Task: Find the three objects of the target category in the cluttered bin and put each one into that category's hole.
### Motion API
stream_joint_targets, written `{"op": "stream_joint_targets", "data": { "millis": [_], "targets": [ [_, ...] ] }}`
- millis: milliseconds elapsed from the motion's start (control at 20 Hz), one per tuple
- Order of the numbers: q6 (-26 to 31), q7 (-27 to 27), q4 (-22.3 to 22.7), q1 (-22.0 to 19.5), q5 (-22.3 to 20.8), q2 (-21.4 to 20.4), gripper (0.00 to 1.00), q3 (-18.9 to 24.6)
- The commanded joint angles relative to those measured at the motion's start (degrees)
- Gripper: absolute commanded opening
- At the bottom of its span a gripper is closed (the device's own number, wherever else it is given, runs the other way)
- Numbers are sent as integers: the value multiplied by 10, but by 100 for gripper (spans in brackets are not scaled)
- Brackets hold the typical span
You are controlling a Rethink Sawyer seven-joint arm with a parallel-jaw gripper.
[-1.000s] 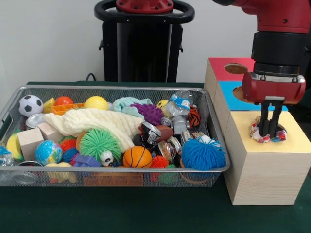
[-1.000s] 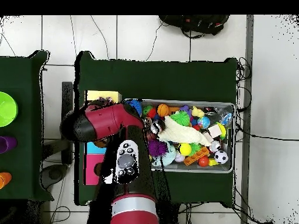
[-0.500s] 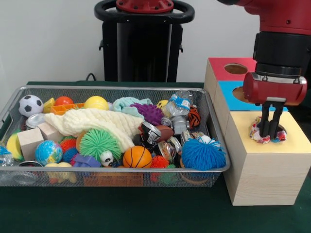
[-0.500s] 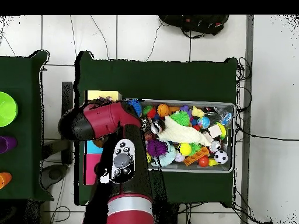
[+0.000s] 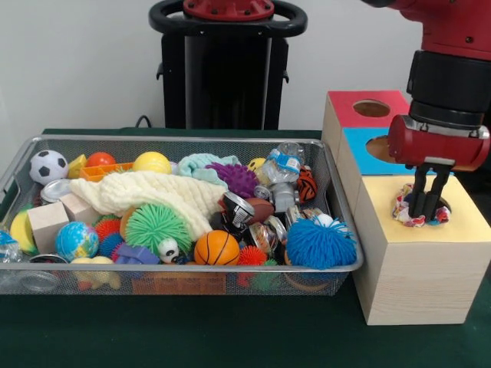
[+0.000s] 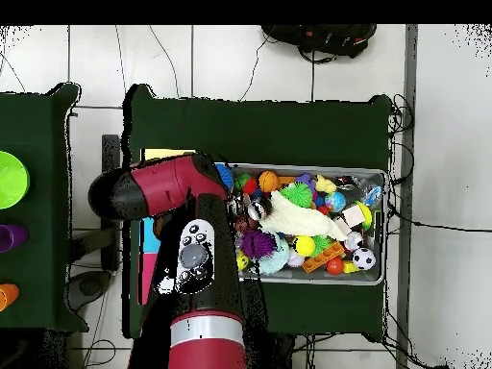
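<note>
My gripper (image 5: 427, 213) reaches straight down onto the yellow face (image 5: 468, 222) of the nearest wooden box. Its two dark fingers stand close together in the middle of a multicoloured rope toy (image 5: 402, 207). The toy lies bunched over the round hole and hides most of it. The wire mesh bin (image 5: 176, 140) stands to the left of the boxes, full of mixed toys; I see no other rope toy in it. In the overhead view the arm (image 6: 163, 192) covers the boxes and the gripper, and the bin (image 6: 377, 279) lies to its right.
The blue-faced box (image 5: 383, 162) and the red-faced box with its hole (image 5: 371, 108) stand behind the yellow one. In the bin lie a fuzzy blue ball (image 5: 321, 243), a cream cloth (image 5: 153, 195) and a small basketball (image 5: 215, 248). The robot's pedestal (image 5: 227, 69) stands behind.
The arm has drifted slightly to the right in the front view. The fingers stay in the rope toy over the hole, and the toy has hardly shifted.
</note>
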Motion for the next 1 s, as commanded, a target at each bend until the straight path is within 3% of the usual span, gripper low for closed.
{"op": "stream_joint_targets", "data": {
  "millis": [50, 350, 850, 1000],
  "targets": [
    [-17, -19, -35, -67, -30, 153, 0, 35],
    [91, -42, -47, -88, 4, 155, 0, 61],
    [267, -38, -14, -89, 50, 102, 0, 69],
    [311, -61, -31, -106, 65, 119, 0, 90]
  ]
}}
